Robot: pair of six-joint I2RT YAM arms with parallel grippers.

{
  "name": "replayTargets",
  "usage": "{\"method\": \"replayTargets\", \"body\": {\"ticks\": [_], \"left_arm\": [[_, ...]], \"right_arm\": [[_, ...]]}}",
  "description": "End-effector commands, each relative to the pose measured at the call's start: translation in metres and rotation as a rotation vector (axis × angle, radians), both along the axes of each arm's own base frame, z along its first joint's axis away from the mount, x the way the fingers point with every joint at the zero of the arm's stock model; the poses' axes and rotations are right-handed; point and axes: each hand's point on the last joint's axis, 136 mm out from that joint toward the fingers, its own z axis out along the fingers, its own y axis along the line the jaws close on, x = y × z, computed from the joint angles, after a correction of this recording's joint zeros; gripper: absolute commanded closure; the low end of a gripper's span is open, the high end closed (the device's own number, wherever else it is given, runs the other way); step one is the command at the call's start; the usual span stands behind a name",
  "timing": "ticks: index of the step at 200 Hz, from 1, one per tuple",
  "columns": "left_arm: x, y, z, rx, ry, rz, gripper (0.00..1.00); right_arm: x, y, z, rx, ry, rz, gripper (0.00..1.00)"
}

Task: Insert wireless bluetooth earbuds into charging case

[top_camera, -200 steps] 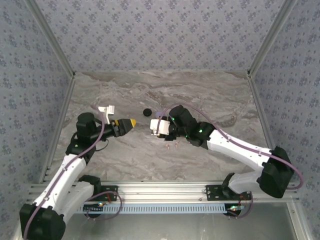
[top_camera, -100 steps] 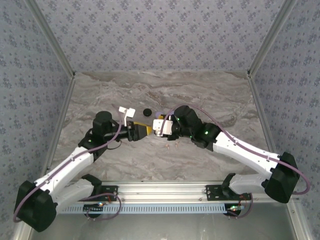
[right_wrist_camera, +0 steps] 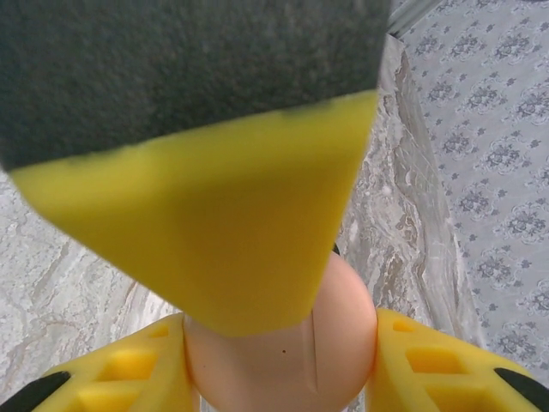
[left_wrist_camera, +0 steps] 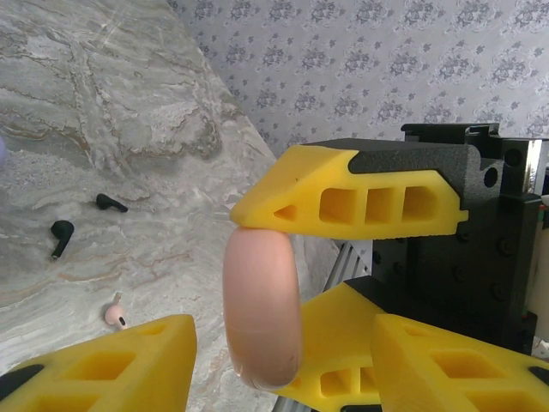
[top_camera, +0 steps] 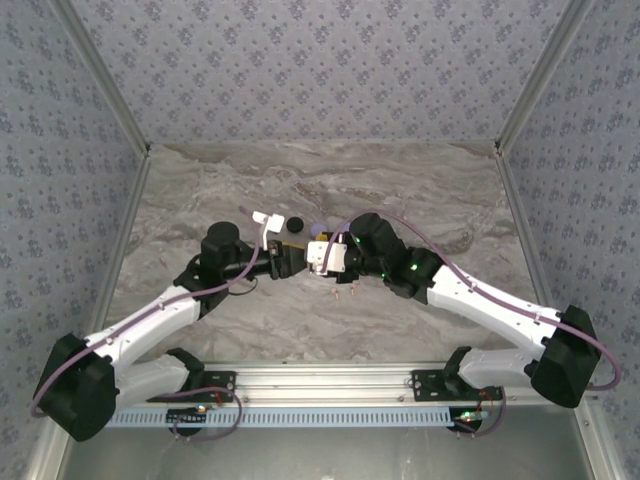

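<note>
Swung in toward its partner, the left gripper point(top_camera: 293, 258) straddles, jaws apart, the pinkish-pale rounded plastic charging case point(left_wrist_camera: 262, 309) clamped by the right gripper point(right_wrist_camera: 279, 360). Black stemmed earbuds point(left_wrist_camera: 60, 237) lie on the grey marble table point(left_wrist_camera: 103, 103) beyond its fingers; closing squarely should avoid twisting the case.

The left arm has swung inward across the worktop point(top_camera: 400, 190), bringing the left tool point(top_camera: 290, 258) from well apart to right against the right tool point(top_camera: 320, 255). Its jaws have narrowed and now flank the pink case point(left_wrist_camera: 262, 309), which sits in the right tool's grip. The right arm's rear joint has shifted slightly outward
</note>
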Motion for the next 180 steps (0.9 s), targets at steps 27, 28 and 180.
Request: {"method": "replayTargets", "body": {"ticks": [27, 28, 180], "left_arm": [[0.0037, -0.0058, 0.0215, -0.036, -0.058, -0.001, 0.49], [0.0039, -0.0057, 0.0213, -0.036, -0.057, 0.0, 0.49], [0.0036, -0.0122, 0.02, -0.035, -0.056, -0.019, 0.71]], "right_arm": [[-0.0014, -0.0003, 0.0088, 0.038, -0.011, 0.001, 0.57], [-0.0017, -0.0001, 0.0088, 0.038, -0.011, 0.002, 0.57], [0.0028, 0.0011, 0.0083, 0.052, 0.019, -0.025, 0.55]]}}
